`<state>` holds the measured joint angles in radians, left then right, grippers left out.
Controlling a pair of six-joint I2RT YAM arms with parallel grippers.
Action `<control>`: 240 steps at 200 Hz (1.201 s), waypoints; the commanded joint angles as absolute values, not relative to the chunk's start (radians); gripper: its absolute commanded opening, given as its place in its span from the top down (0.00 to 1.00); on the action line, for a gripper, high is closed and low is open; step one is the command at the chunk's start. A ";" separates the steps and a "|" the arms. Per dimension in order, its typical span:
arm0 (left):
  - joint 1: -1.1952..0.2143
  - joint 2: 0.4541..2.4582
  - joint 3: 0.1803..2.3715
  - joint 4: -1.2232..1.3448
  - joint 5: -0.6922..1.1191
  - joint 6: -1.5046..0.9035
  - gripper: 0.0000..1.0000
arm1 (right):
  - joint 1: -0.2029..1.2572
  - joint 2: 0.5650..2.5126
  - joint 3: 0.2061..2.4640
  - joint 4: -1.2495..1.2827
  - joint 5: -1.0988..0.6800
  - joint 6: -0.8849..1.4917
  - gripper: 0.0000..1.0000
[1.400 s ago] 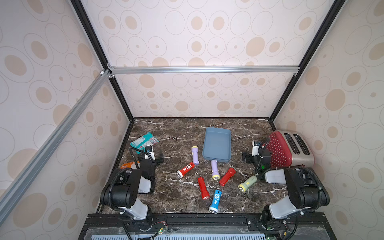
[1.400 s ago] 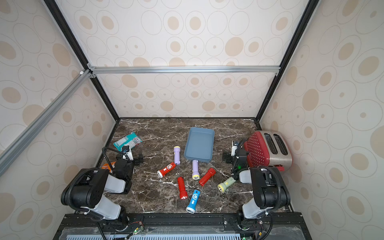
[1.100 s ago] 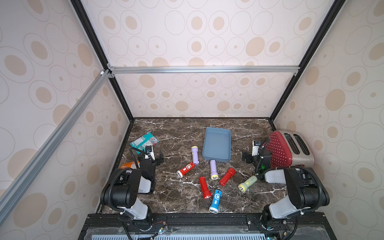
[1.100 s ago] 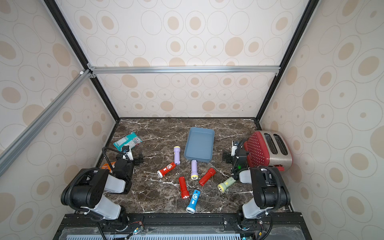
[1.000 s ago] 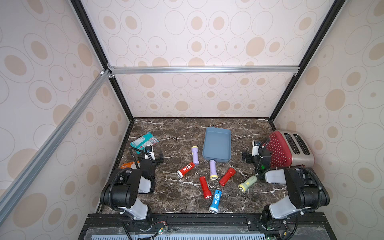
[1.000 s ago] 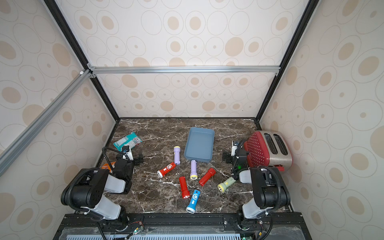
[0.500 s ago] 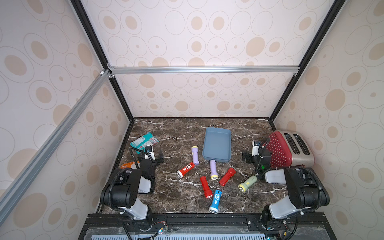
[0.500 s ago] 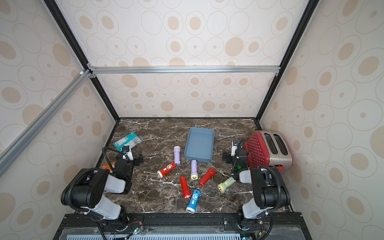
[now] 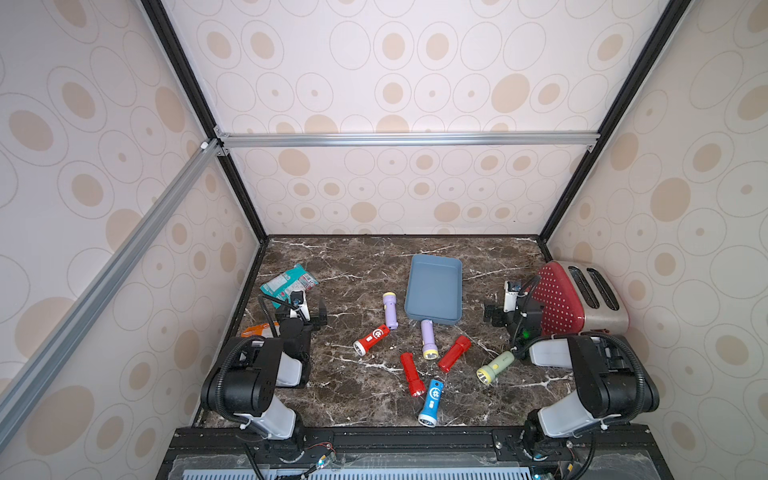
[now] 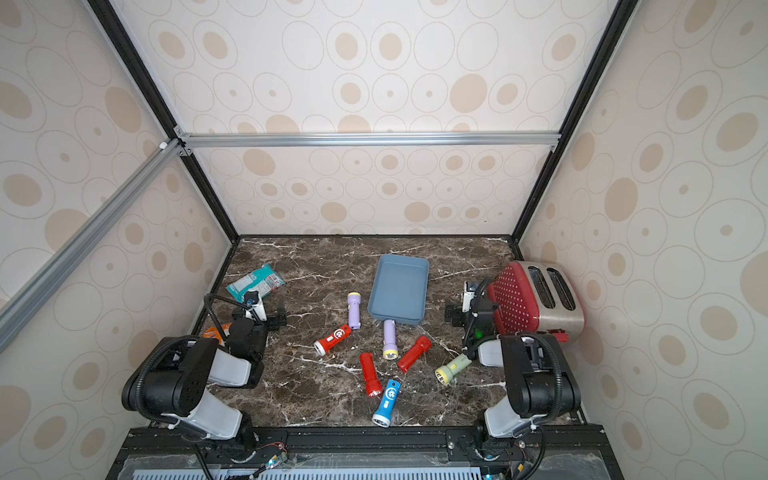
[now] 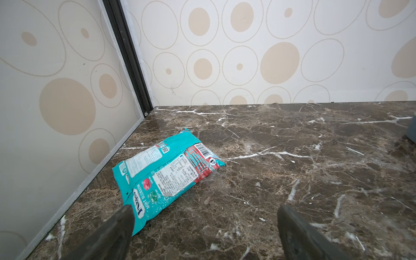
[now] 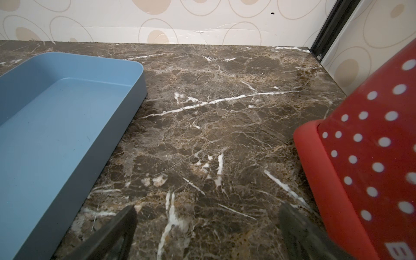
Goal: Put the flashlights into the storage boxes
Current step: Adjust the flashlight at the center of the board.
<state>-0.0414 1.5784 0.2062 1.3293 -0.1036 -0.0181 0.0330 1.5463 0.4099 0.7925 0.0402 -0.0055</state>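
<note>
Dark veined marble counter (image 9: 357, 266) enclosed by panels printed with beige circles. The blue-grey storage tray (image 9: 434, 286) lies mid-counter, toward the back wall. All seven flashlights lie on their sides on the counter outside the tray, on its near side. The first lilac flashlight (image 9: 390, 311) lies just beside the tray's left near corner. The second lilac flashlight (image 9: 428, 344) has its tail against the tray's near wall. The red logo flashlight (image 9: 371, 340), plain red flashlight (image 9: 411, 375), second plain red flashlight (image 9: 455, 353) and blue flashlight (image 9: 430, 402) are clustered closer to the robot. The pale green flashlight (image 9: 496, 368) lies to the right, near the right arm.

The right fingers (image 12: 121, 227) are spread wide, grip nothing and sit low between the tray and the red dotted toaster (image 9: 577, 299). The left fingers (image 11: 117, 227) are likewise spread wide and empty, near the left wall and facing a teal packet (image 11: 166, 166). An orange packet (image 9: 254, 331) lies beside the left arm.
</note>
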 commanded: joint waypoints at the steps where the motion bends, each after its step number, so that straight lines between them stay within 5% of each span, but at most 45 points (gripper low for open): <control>1: -0.040 1.578 0.223 1.356 -0.104 0.001 0.01 | 0.037 1.539 0.423 0.796 0.036 -0.018 0.00; 98: -0.028 1.566 0.201 1.390 -0.055 0.000 0.01 | 0.040 1.536 0.414 0.807 0.033 -0.027 0.00; 128: -0.035 1.412 0.156 1.327 0.011 0.024 0.01 | 0.080 1.500 0.370 0.886 0.090 -0.061 0.00; 169: -0.068 1.141 0.341 0.774 0.023 -0.146 0.01 | 0.114 1.252 0.738 0.001 0.239 0.164 0.00; 192: -0.080 1.061 0.358 0.618 0.151 -0.267 0.01 | 0.113 1.265 0.911 -0.444 0.315 0.581 0.00; 209: -0.080 1.039 0.269 0.712 0.213 -0.291 0.01 | 0.063 1.327 0.946 -0.488 0.154 0.584 0.00; 240: -0.078 0.972 0.187 0.635 -0.159 -0.491 0.01 | 0.084 1.351 0.972 -0.561 0.093 0.566 0.00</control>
